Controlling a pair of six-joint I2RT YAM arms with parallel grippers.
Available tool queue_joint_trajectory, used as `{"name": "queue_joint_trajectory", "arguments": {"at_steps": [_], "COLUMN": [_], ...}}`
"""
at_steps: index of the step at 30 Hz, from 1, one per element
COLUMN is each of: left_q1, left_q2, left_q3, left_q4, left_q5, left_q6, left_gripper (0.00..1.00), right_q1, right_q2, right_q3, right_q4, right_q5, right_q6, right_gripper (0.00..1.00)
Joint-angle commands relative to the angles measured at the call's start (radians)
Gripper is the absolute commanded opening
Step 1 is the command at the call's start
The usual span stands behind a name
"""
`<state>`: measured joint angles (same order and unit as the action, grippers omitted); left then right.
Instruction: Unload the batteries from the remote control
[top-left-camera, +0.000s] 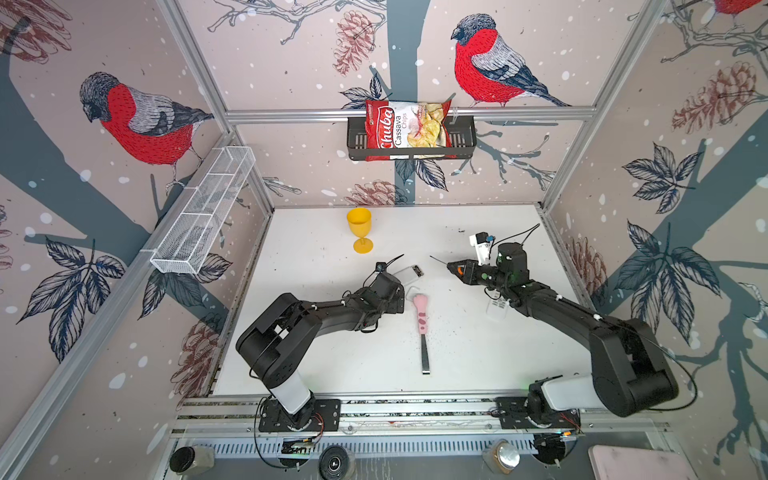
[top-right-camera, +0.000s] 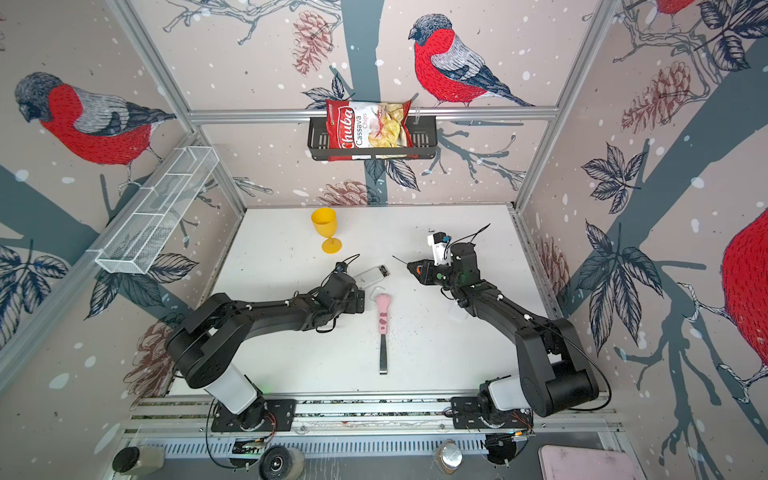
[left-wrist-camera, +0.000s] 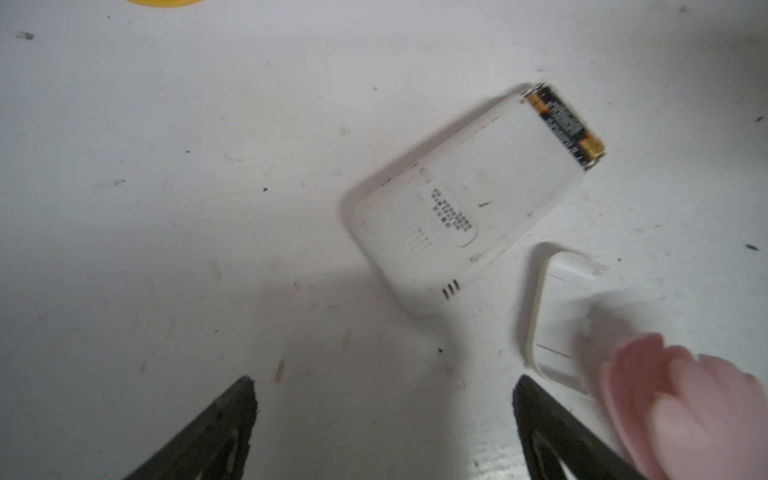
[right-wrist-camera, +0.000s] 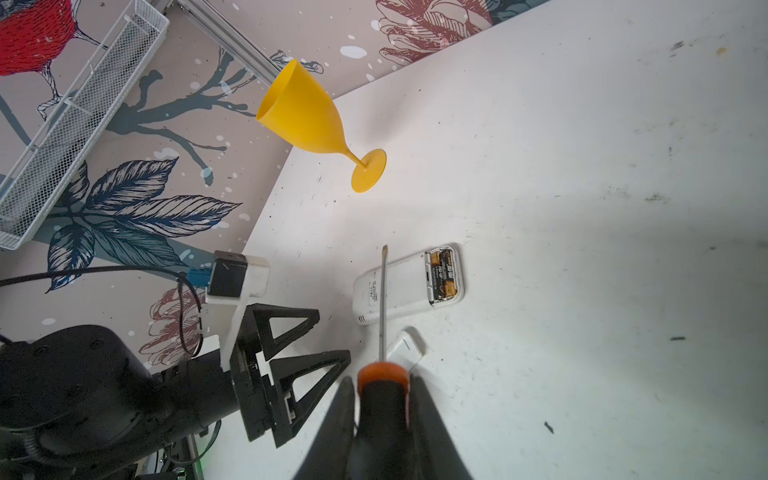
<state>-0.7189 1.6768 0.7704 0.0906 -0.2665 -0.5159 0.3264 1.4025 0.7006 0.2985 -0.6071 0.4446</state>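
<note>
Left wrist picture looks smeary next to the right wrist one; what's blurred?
Left wrist view: the pink handle is smeared, the remote slightly soft. Right wrist view: the batteries look crisp; only the screwdriver handle near the lens is soft.

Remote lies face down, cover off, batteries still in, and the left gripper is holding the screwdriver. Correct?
Wrong arm: the right gripper holds the screwdriver, fingers shut on its handle, as the right wrist view shows. The left gripper is open and empty. The remote does lie face down, cover off, batteries still in.
</note>
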Motion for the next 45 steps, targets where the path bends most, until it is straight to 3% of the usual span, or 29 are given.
{"name": "queue_joint_trajectory", "arguments": {"at_steps": [1,13,30,39,45], "left_q1": [-0.006,0.002,0.104,0.107,0.131], "left_q2": [0.025,0.132,0.184,0.082,0.023], "left_q3": [0.023,0.116,0.164,0.087,0.032], "left_q4": [-0.038,-0.054,0.015,0.068,0.132], "left_q5": [-0.033,-0.140,-0.085,-0.049,0.034], "left_q6": [0.027,0.038,0.061,0.062,0.062], "left_gripper": [0.96,0.96,0.96,0.96,0.96], "right_q1": [0.001,0.000,0.001,0.071,0.144], "right_q2": [-0.013,-0.004,0.039,0.118,0.173], "right_q3": [-0.002,0.006,0.041,0.169,0.251], "right_q4": [0.015,0.007,-0.070,-0.295,-0.432], "right_q5": [-0.003,0.009,0.045,0.165,0.245], "right_q6": [-0.010,-0.024,-0.071,-0.166,-0.257], "right_gripper": [0.00,0.00,0.00,0.00,0.00]}}
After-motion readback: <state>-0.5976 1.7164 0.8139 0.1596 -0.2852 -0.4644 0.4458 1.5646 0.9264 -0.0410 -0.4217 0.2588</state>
